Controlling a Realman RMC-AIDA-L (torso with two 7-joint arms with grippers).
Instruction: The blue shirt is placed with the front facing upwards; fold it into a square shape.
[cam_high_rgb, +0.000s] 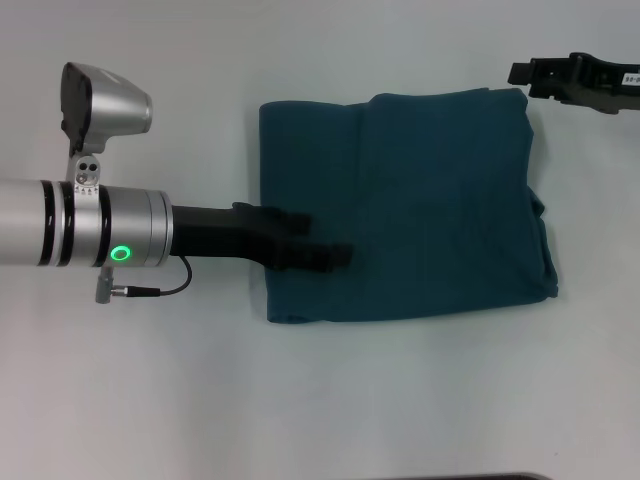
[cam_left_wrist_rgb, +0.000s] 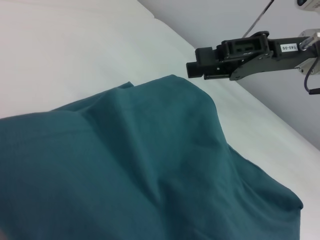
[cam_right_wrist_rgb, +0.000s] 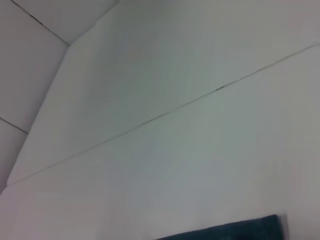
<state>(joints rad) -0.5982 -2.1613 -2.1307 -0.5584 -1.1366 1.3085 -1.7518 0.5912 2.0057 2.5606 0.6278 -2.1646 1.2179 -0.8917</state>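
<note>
**A:** so where's the blue shirt (cam_high_rgb: 420, 200) at in this one?

**B:** Flat on the white table (cam_high_rgb: 320, 400), roughly middle of the head view and a bit toward the far side. It's already bundled into a rough rectangle, plain teal side up, no print showing. The right-hand edge is kinda lumpy with layers sticking out, and the left edge is straighter.

**A:** and the arms?

**B:** The left gripper (cam_high_rgb: 330, 240) reaches in from the left and sits over the shirt's left edge, near the middle of that edge. Its two black fingers (cam_high_rgb: 325, 257) are spread wide, one slightly ahead of the other, with nothing pinched between them as far as I can see. Whether they touch the cloth, I can't tell.

**A:** right one?

**B:** The right gripper (cam_high_rgb: 520, 75) is off at the far right corner, just past the shirt's far right corner and clear of it. The left wrist view shows it (cam_left_wrist_rgb: 197, 67) hanging above the table beyond the cloth. Honestly can't tell if its fingers are open or closed.
</note>
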